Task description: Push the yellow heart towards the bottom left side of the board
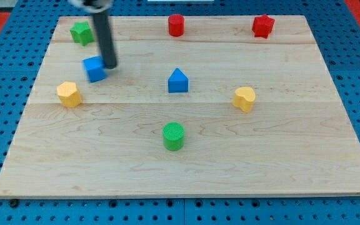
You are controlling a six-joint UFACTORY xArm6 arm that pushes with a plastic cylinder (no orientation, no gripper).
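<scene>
The yellow heart (245, 99) lies right of the board's middle. My tip (109, 65) is far from it, in the upper left part of the board. The tip stands at the right edge of a blue cube (94, 69), close against it; I cannot tell whether they touch. The dark rod rises from the tip to the view's top edge. The wooden board (186, 175) fills most of the view.
A green star (81, 32) lies at the top left, a red cylinder (176, 25) at top centre, and a red star (263, 26) at top right. A blue triangular block (178, 81) lies mid-board, a yellow hexagon (69, 94) at left, and a green cylinder (174, 136) below centre.
</scene>
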